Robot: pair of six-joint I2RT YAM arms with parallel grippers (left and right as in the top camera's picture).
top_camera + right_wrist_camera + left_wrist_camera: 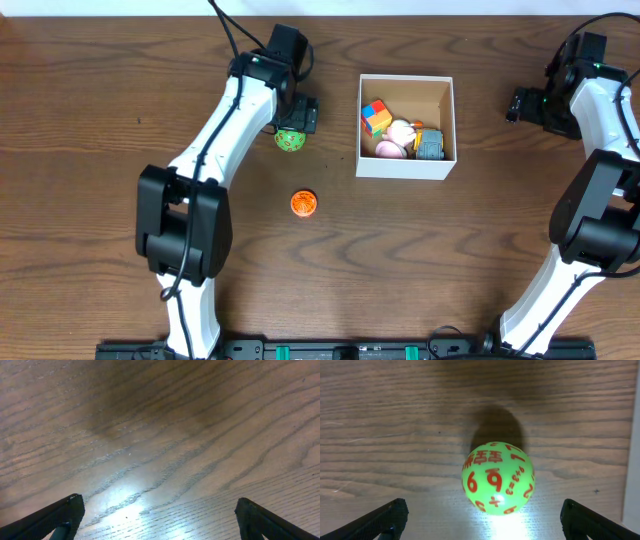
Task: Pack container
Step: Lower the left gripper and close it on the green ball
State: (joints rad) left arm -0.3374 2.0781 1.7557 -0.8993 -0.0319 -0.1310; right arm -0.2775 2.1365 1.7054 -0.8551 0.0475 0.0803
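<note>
Box (405,166) holds maybe four toys; green ball (497,478) and orange disc (304,203) lie outside, left gripper (484,517) spread empty above ball.

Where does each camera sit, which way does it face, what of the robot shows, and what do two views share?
Overhead: above the table, looking down; left arm, right arm, container, green ball, orange toy.
Left wrist: on its arm, facing down past the open left gripper at that ball.
Right wrist: likewise, past the open right gripper at table only.
Shared: overhead and left wrist both show the ball.
</note>
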